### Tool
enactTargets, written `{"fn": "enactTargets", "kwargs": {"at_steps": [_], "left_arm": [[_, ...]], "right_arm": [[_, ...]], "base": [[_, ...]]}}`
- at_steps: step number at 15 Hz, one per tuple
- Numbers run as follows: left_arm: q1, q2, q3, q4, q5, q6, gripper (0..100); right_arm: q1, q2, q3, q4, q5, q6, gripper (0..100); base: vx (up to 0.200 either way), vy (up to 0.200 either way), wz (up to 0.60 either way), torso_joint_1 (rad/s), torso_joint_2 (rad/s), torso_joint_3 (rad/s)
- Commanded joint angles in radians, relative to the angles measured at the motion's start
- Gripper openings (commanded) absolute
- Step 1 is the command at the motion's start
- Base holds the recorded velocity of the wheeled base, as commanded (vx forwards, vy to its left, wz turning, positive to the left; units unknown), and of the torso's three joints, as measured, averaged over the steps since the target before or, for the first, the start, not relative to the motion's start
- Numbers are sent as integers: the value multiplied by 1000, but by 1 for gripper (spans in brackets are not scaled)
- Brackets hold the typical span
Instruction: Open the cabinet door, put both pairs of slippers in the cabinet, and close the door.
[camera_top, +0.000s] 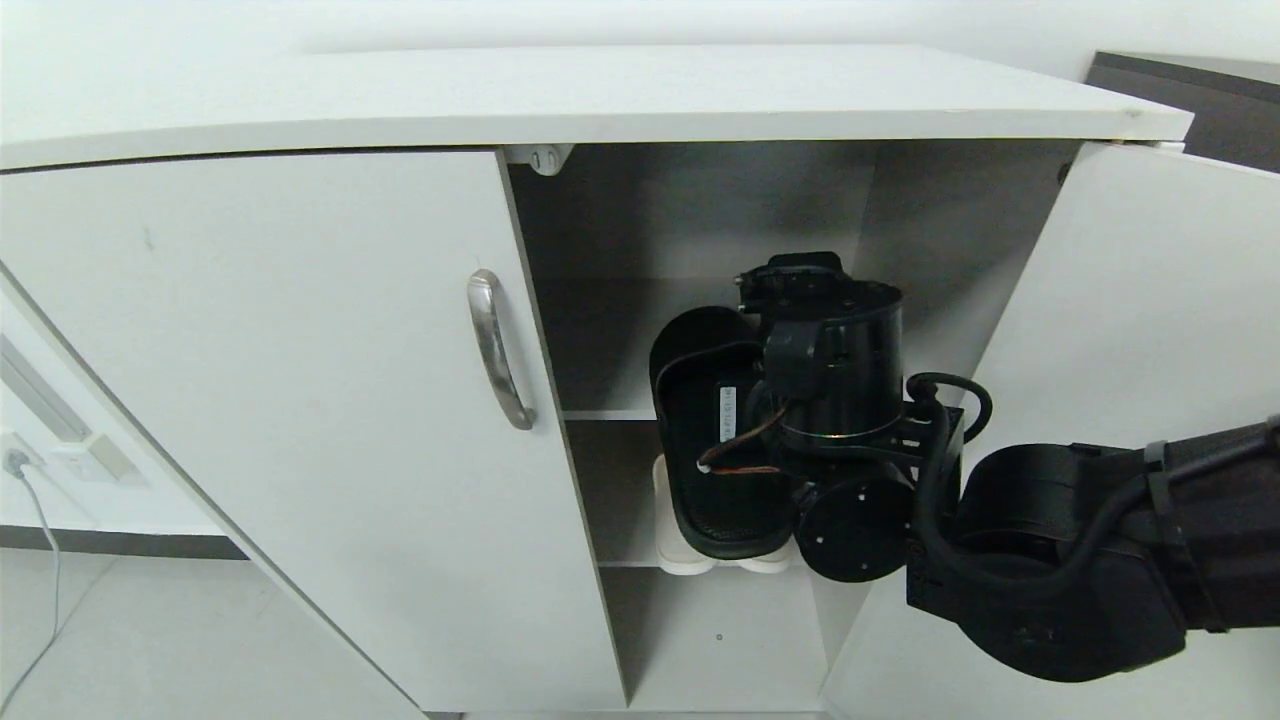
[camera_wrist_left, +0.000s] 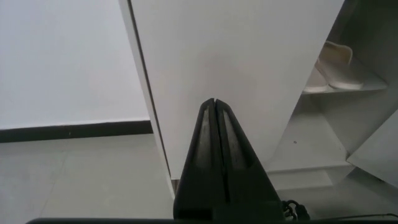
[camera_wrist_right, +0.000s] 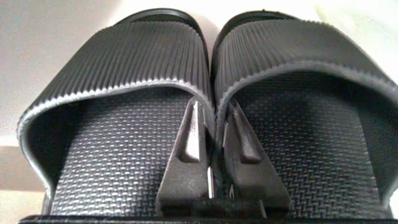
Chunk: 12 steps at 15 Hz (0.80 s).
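Black slippers (camera_top: 705, 440) are clamped by the right gripper (camera_wrist_right: 214, 127) — over white slippers (camera_top: 690, 562) (on a shelf (camera_top: 622, 520)); the left gripper (camera_wrist_left: 214, 124) is closed, empty.

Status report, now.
Right gripper shut on black slippers, inside cabinet, over white slippers. Left gripper shut, empty. Right door open.

Lower left of the head view: a white wall box (camera_top: 95, 458), with a grey plug (camera_top: 14, 462) just left of it. A white cable (camera_top: 45, 575) drops from the plug across the dark skirting strip (camera_top: 120, 545) over the grey floor (camera_top: 150, 640). Upper right: a dark panel (camera_top: 1190, 95).
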Motion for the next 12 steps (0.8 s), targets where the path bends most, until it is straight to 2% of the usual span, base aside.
{"fn": "enactTargets", "kwargs": {"at_steps": [1,3,9,12], "left_arm": [[0,1,-1,0,0,0,0],[0,1,-1,0,0,0,0],[0,1,-1,0,0,0,0],[0,1,-1,0,0,0,0]], "right_arm": [[1,-1,-9,-2,15,-8,0],[-11,18,-56,4,51,-10,0],[-68,134,-300,122,51,-8,0],[-88,172,-369,159,51,-7,0]], "base": [[0,0,0,0,0,0],[0,0,0,0,0,0],[0,0,0,0,0,0],[0,0,0,0,0,0]]}}
